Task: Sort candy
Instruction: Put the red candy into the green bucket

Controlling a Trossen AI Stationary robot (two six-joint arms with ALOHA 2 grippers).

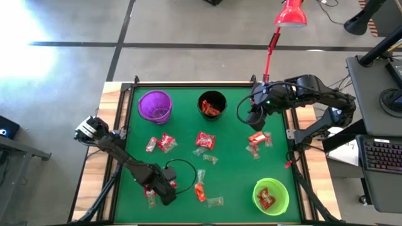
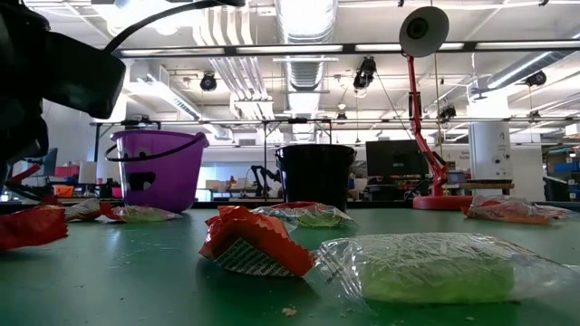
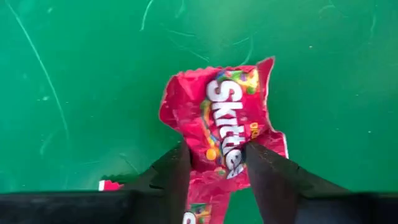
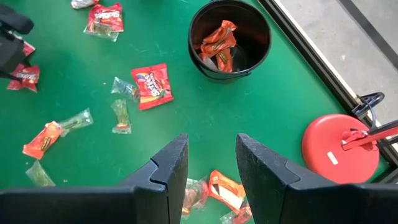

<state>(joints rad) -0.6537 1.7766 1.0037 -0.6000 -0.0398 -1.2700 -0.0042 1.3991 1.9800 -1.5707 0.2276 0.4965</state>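
Fingers of our left gripper straddle a red candy packet lying on the green worktop, not yet pinching it, ready to lift it, while our right gripper hangs open and empty near the black cup.

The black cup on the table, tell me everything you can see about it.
The black cup is a small, round, dark plastic-looking bucket, standing upright and open on the green table near its far edge, between the purple cup and the right gripper. Orange-red candy lies inside. Nothing grips it.
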